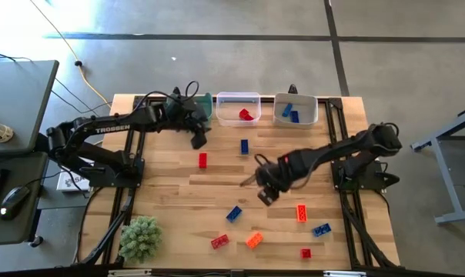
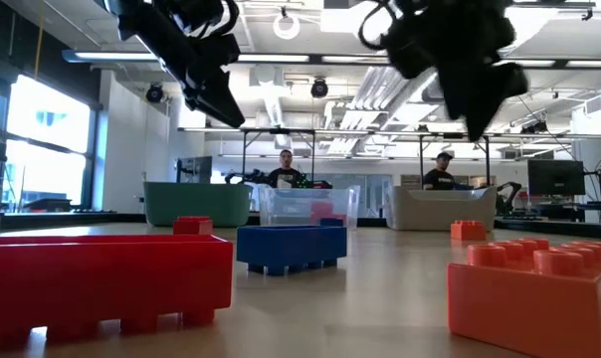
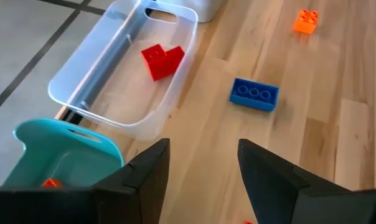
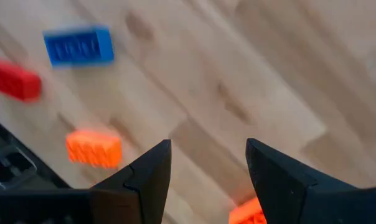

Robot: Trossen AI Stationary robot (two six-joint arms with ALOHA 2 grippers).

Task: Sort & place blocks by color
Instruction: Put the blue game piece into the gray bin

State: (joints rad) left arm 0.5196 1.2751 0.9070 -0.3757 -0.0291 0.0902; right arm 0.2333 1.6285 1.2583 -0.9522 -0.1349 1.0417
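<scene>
Seen from above, a wooden table (image 1: 171, 192) carries scattered red, orange and blue blocks (image 1: 234, 213). The right gripper (image 1: 265, 192) hangs over mid-table, fingers spread and empty; an orange block (image 1: 301, 212) lies just beside it. The left gripper (image 1: 199, 140), also spread and empty, hovers near the clear bin (image 1: 237, 99) holding a red block (image 1: 248, 115), with another red block (image 1: 202, 160) on the table close by.

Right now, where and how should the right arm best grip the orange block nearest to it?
Probably from straight above: the orange block lies flat and alone on the table, long axis running away from the bins. Close the jaws across its narrow width, on the two long sides, at mid-length.
</scene>
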